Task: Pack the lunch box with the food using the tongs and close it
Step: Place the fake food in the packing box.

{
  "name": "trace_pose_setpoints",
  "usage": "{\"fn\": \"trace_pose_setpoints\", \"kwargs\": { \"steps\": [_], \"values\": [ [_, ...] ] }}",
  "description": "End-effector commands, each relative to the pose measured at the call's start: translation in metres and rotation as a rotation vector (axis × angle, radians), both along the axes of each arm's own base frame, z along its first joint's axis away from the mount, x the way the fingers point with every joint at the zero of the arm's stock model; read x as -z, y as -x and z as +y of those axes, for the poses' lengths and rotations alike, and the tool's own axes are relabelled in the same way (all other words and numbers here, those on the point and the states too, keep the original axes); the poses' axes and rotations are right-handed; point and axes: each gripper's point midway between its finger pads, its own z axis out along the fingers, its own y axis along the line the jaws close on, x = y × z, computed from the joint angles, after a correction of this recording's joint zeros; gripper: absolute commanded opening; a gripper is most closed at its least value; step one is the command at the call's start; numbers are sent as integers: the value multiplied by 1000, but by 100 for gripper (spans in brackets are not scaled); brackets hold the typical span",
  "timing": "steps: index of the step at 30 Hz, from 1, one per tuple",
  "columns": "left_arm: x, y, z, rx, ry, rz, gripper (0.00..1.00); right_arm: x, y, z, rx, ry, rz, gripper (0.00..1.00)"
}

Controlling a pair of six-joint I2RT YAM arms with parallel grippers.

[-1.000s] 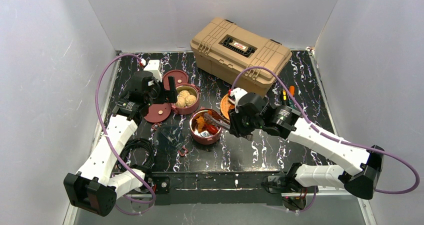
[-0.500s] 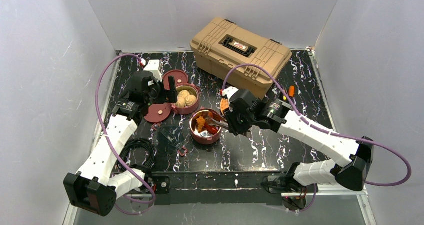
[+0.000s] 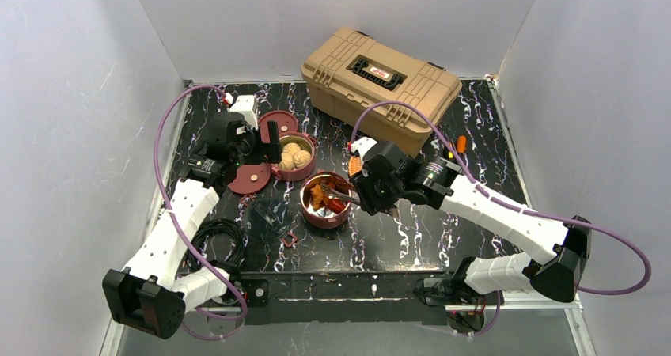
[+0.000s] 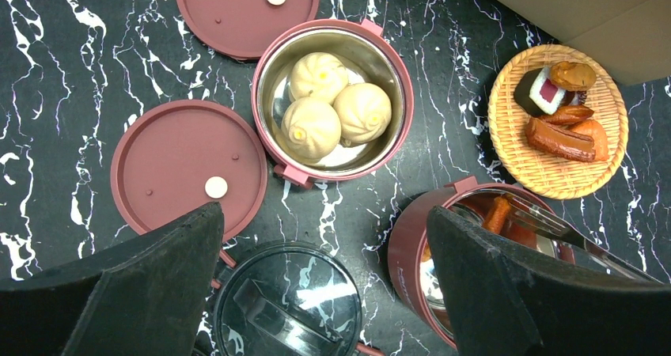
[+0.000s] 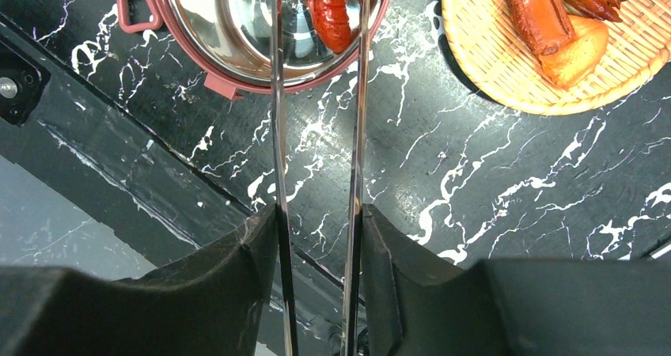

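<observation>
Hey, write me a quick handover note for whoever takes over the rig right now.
Left gripper: open, empty, over the lids and bun bowl.
Right gripper: partly open around the tongs, tips inside the second bowl.
Done: three buns in one bowl, some red and orange chunks in the other.
Left: move the pieces off the woven plate, stack the bowls, fit the lids, close.
</observation>
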Motion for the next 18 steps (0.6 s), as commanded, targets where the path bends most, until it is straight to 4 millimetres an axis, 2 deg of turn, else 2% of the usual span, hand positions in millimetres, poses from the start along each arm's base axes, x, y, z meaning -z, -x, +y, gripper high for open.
{"fn": "trace_pose_setpoints", "kwargs": {
  "steps": [1,8,12,15,18],
  "values": [
    [-6,1,2,-4,-1,-2,98,-22,-8,13,-6,-69,-54,50],
    [-4,0,2,-6,-1,5,98,-37,-13,16,8,-115,-92,50],
    [-7,1,4,-18,-3,-14,98,-53,-18,12,52,-154,-135,47],
    [-9,1,8,-32,-9,-34,98,-67,-30,1,144,-153,-194,44],
    [-9,1,8,-33,-10,-36,98,-69,-44,-16,250,-105,-232,43]
  ]
}}
